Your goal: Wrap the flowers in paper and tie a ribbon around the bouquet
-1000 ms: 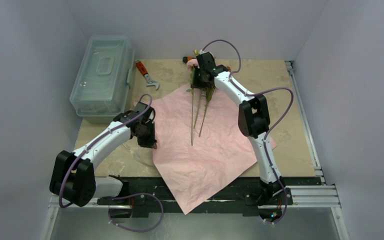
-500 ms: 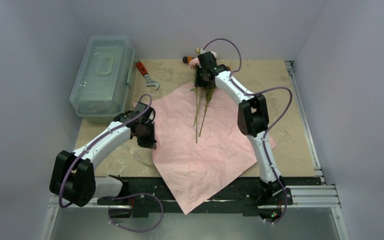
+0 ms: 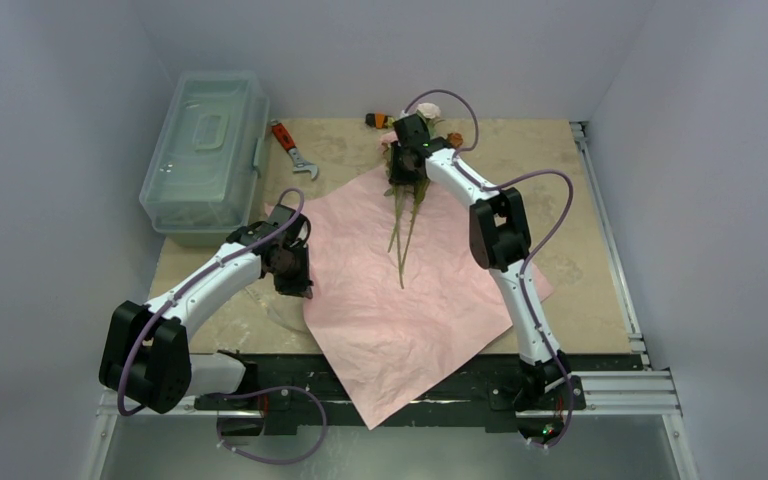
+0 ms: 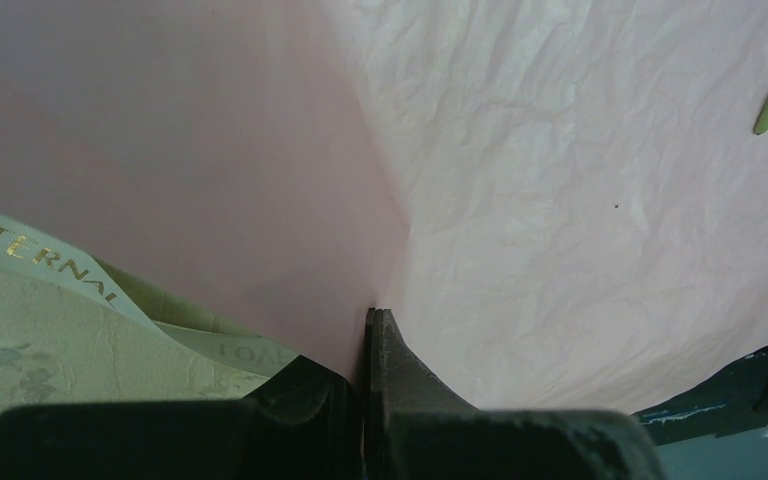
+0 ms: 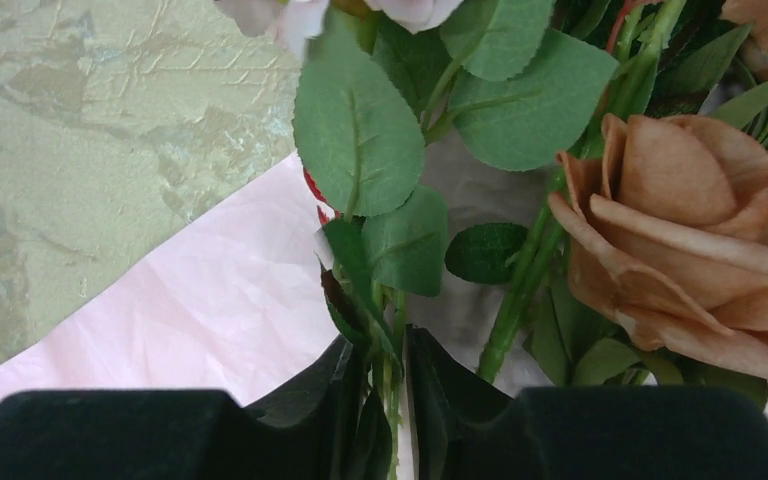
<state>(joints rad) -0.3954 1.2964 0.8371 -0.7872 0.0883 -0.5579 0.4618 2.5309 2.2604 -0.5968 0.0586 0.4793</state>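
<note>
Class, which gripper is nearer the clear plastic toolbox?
Left. The left gripper sits at the pink paper sheet's left edge, just off the toolbox at its near right corner; the right gripper is at the flowers, farther to the right.

Top view looks down over the table (image 3: 590, 290); wrist views hover close, sharing the paper (image 3: 390, 310)

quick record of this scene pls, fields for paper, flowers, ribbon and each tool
paper: pink face up, spread on the table, near corner over the edge
flowers: stems on the paper's far corner, blooms beyond it
ribbon: cream strip, partly under the paper's left edge
left tool: shut on the paper's left edge
right tool: at the flowers, a stem between its jaws, grip unclear
wrapping: not yet begun
other: clear toolbox, wrench, far left
</note>
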